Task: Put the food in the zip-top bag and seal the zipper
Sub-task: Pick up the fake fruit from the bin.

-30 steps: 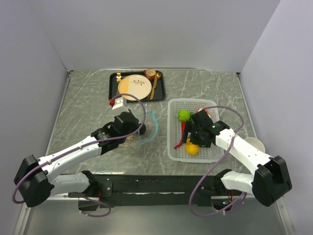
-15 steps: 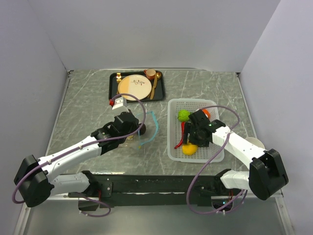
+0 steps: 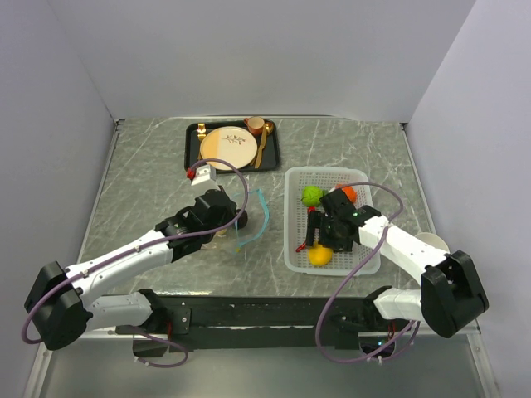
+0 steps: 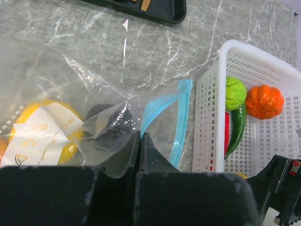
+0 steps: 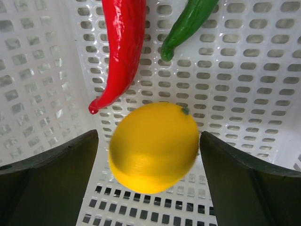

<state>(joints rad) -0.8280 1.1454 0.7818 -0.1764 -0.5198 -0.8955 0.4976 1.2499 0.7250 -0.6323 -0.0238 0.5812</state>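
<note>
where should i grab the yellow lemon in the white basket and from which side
Grip the round yellow toy lemon across its middle, coming straight down. It lies loose on the floor of the white mesh basket, and the open right gripper straddles it side to side.

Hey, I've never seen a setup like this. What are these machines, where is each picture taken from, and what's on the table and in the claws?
These are two robot arms bolted to a grey marbled table. The wide picture looks down from above and behind them; the other two come from cameras on each wrist. The left gripper is shut on a clear plastic zip-top bag with a light blue zipper strip; a yellow toy lemon is inside. The right gripper is open, its jaws either side of a second yellow lemon in a white mesh basket, beside a red chili, green chili, green cabbage and orange ribbed fruit. A black tray sits farther back.
</note>
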